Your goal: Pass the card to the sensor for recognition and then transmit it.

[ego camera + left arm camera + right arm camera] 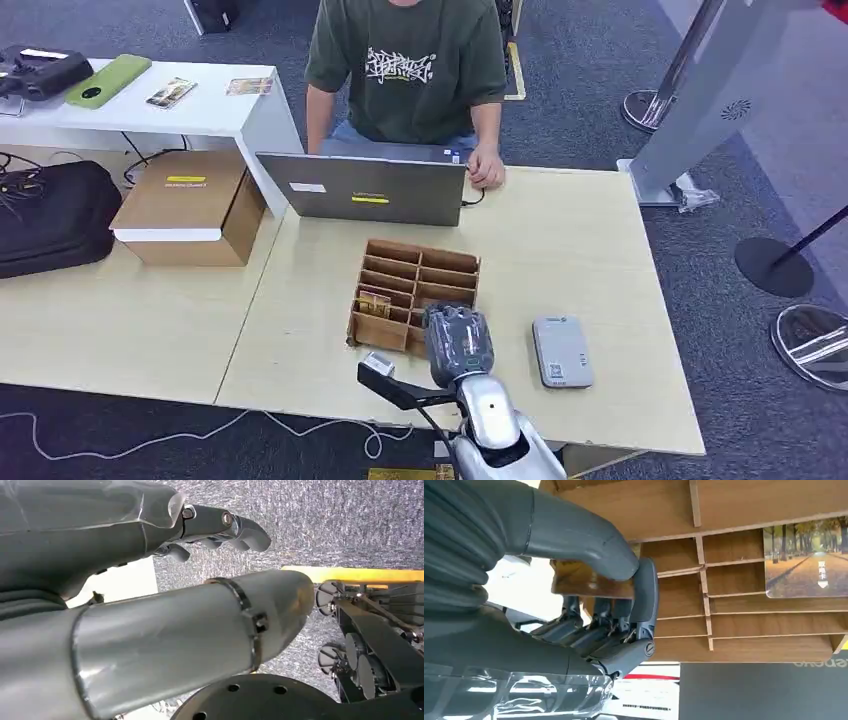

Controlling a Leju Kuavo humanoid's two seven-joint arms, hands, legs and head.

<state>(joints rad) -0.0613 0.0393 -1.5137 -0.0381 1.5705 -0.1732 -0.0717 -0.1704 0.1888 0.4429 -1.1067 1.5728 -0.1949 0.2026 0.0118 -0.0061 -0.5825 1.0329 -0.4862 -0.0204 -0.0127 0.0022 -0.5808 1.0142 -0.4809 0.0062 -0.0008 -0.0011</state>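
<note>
Light wooden table (560, 250) on grey carpet (600, 80); a person in a green T-shirt (410, 60) sits behind a grey laptop (362, 188) at its far edge; cardboard box (190, 205) and black bag (50, 215) on the adjoining table to my left. Wooden slotted card rack (415, 290) sits mid-table; one card with a tree-lined path picture (806, 557) stands in a left-side slot; grey card sensor (561, 350) lies flat, near the rack's right. My right hand (458, 342) is over the rack's near-right corner; in its wrist view thumb and fingers (644, 595) pinch a brownish card (591, 582) at the rack's edge. My left hand (220, 527) hangs over the carpet, fingers open and nearly straight, holding nothing.
</note>
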